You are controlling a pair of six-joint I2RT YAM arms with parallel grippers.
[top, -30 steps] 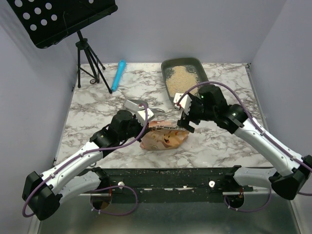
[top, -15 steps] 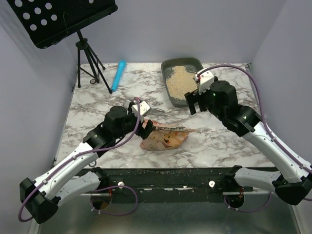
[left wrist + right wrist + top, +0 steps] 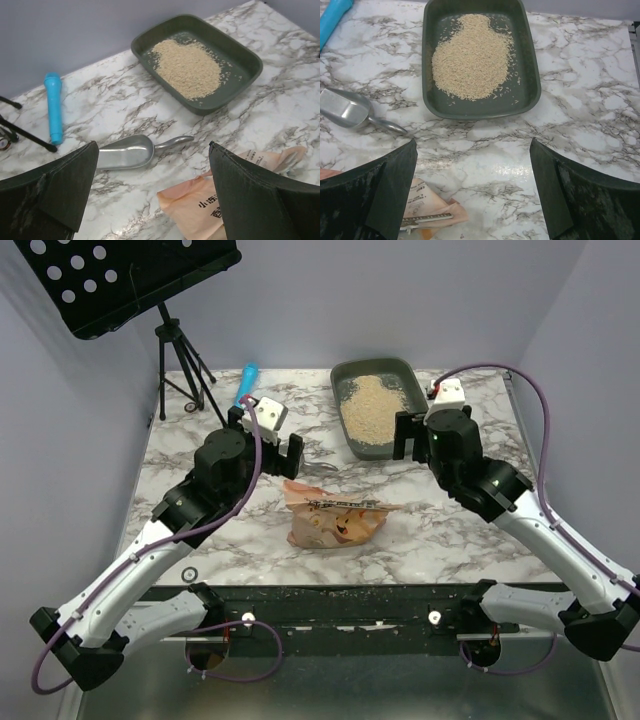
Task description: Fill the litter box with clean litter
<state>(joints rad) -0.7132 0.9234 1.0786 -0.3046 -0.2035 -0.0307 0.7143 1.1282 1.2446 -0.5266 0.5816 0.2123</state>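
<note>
Grey-walled booth, white marble-pattern table (image 3: 180, 440). The dark grey-green shallow plastic litter box (image 3: 372, 363) sits at the far edge. The pale beige grainy clean litter (image 3: 367, 408) is heaped in its middle, with bare floor showing at the corners. The orange-pink crinkly printed bag (image 3: 335, 523) stands upright near the arms, touched by nothing. The silver metal scoop (image 3: 125, 154) lies between the bag and the box. The left gripper (image 3: 266, 437) is spread wide and empty, above the scoop. The right gripper (image 3: 418, 437) is also wide and empty, beside the box's near end. The pour looks done. Probably next is levelling: take the scoop by its handle, drag it shallow through the heap and stay inside the rim.
</note>
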